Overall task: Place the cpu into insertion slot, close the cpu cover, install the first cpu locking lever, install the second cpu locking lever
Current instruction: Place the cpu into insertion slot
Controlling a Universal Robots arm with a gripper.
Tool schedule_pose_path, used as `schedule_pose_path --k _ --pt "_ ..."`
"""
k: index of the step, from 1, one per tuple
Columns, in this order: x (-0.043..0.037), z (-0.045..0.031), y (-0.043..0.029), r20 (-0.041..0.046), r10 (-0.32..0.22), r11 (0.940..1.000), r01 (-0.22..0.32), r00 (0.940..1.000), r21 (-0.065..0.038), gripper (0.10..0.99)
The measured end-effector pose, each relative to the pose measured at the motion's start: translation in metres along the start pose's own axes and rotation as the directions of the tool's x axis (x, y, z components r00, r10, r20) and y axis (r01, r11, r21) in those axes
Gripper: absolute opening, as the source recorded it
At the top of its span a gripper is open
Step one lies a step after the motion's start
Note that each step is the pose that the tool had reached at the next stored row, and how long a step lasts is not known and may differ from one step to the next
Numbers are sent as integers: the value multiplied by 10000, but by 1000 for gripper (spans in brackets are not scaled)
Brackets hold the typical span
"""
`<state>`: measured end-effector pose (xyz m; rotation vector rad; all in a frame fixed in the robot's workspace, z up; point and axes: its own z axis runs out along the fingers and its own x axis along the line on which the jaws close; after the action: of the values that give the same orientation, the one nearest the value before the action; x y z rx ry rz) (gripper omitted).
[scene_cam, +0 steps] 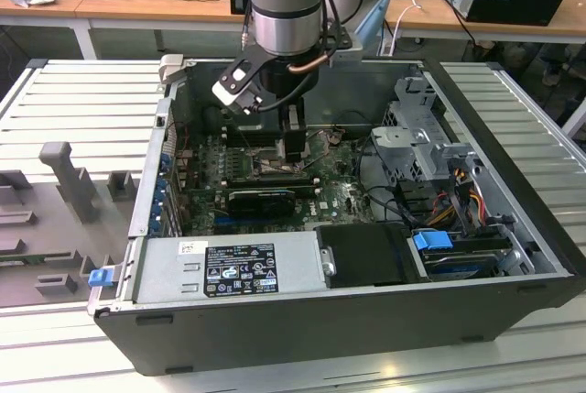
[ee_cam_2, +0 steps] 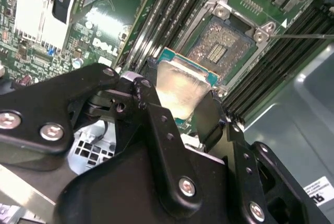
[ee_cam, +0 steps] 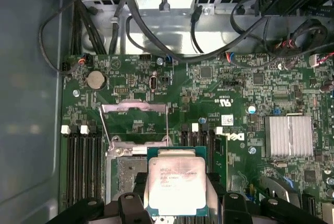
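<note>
My gripper [ee_cam_2: 182, 106] is shut on the cpu [ee_cam_2: 180, 85], a small square chip with a pale metal top, clamped by its two opposite edges between the black fingers [ee_cam_2: 151, 112]. In the first wrist view the cpu [ee_cam: 175, 182] hangs just above and slightly beside the open insertion slot [ee_cam: 128, 174], whose contact field [ee_cam_2: 216, 49] lies bare. The cpu cover [ee_cam: 133, 107] is swung open past the socket's far edge. A thin metal lever [ee_cam_2: 305, 36] sticks out by the socket. In the exterior view the gripper [scene_cam: 293, 141] reaches down inside the computer case over the motherboard.
Black memory slots [ee_cam: 83, 166] flank the socket on both sides. A silver heatsink [ee_cam: 288, 136], a long black card [scene_cam: 265, 199], loose cables [ee_cam: 156, 41], the drive cage [scene_cam: 417, 141] and the power supply [scene_cam: 229, 269] crowd the case around the board.
</note>
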<state>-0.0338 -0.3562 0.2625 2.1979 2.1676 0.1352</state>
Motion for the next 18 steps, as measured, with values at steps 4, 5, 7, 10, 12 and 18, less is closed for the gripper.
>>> schedule_pose_path --k 4,5,7,10,12,18 --pt "1 12 -5 -7 -58 10000 58 10000 7 525" --pt "1 12 -5 -7 -59 10000 59 10000 8 525" --pt "1 15 -6 -9 -58 10000 58 10000 7 525" --pt "1 21 -7 -11 -58 10000 58 10000 6 525" --pt "1 27 -7 -10 -59 10000 59 10000 7 525" --pt "1 40 -8 -10 -59 10000 59 10000 7 525"
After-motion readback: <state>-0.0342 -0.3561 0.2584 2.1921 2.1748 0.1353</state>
